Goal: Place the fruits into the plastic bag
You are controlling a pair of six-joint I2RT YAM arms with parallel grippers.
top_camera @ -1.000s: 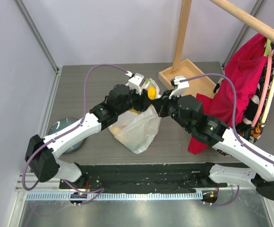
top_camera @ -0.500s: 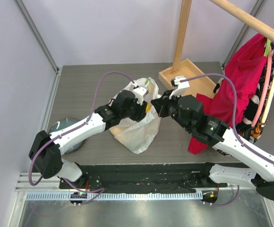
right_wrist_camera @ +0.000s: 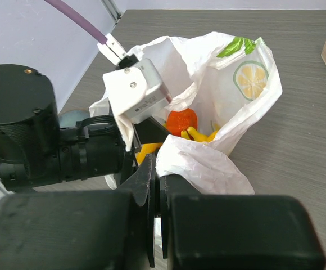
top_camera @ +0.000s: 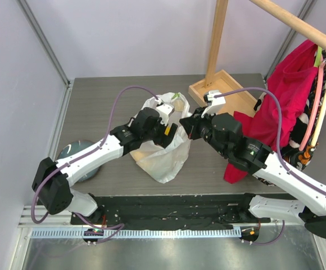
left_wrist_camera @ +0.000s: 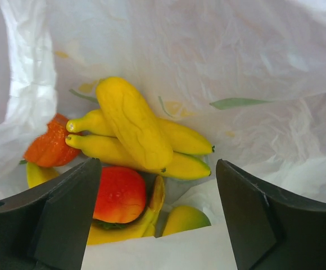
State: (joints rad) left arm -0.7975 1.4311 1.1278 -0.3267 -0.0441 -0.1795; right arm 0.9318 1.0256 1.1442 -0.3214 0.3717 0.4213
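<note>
The white plastic bag (top_camera: 162, 151) with lemon prints stands open mid-table. My left gripper (top_camera: 167, 129) is at the bag's mouth, pointing down into it, open and empty (left_wrist_camera: 157, 166). Below it inside the bag lie a yellow banana bunch (left_wrist_camera: 177, 147) with a long yellow fruit (left_wrist_camera: 132, 121) on top, a red-orange round fruit (left_wrist_camera: 120, 194), an orange fruit (left_wrist_camera: 50, 147) and a green-yellow mango (left_wrist_camera: 186, 218). My right gripper (top_camera: 186, 122) is shut on the bag's right rim (right_wrist_camera: 192, 160) and holds it up. The right wrist view shows the orange fruit (right_wrist_camera: 181, 120) in the bag (right_wrist_camera: 241, 93).
A round grey plate (top_camera: 72, 153) lies at the left, partly under my left arm. A wooden tray (top_camera: 222, 94) with an upright post (top_camera: 218, 39) stands at the back right. A red cloth (top_camera: 286, 95) hangs from a rail on the right.
My left gripper came down from above the bag into its mouth with a yellow fruit and let it go. The fruit now lies on the bananas. The right gripper kept hold of the rim.
</note>
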